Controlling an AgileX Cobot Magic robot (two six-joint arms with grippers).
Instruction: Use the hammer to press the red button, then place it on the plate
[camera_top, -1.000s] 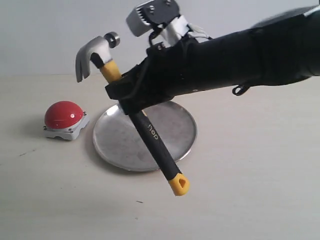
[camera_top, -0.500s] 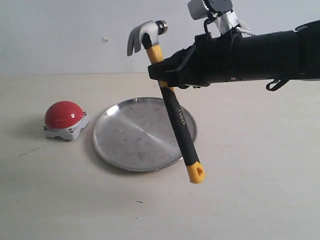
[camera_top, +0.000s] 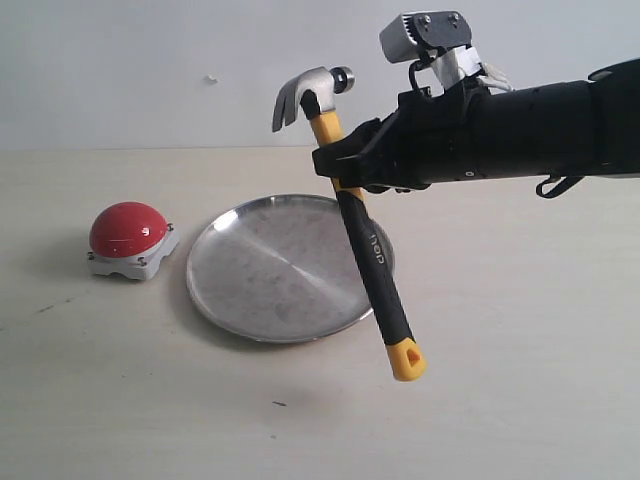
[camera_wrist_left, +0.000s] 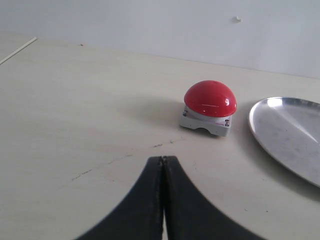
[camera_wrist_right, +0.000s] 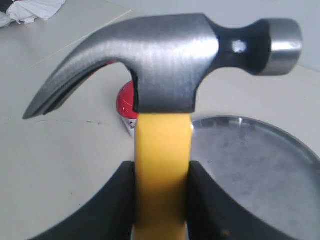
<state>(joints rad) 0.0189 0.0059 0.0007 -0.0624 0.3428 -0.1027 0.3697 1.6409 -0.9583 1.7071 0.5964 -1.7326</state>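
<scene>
Right gripper (camera_top: 340, 165) clamps the hammer (camera_top: 372, 258) just below its head. The hammer is held aloft, its handle slanting across the right edge of the plate (camera_top: 250, 285). Button (camera_top: 128, 230) stands left of the plate, apparently not touching. Left gripper (camera_wrist_left: 162, 167): jaws pressed together, empty.

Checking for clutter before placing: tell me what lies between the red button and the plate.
Only a bare strip of table between red button and plate; the exterior view shows it.
</scene>
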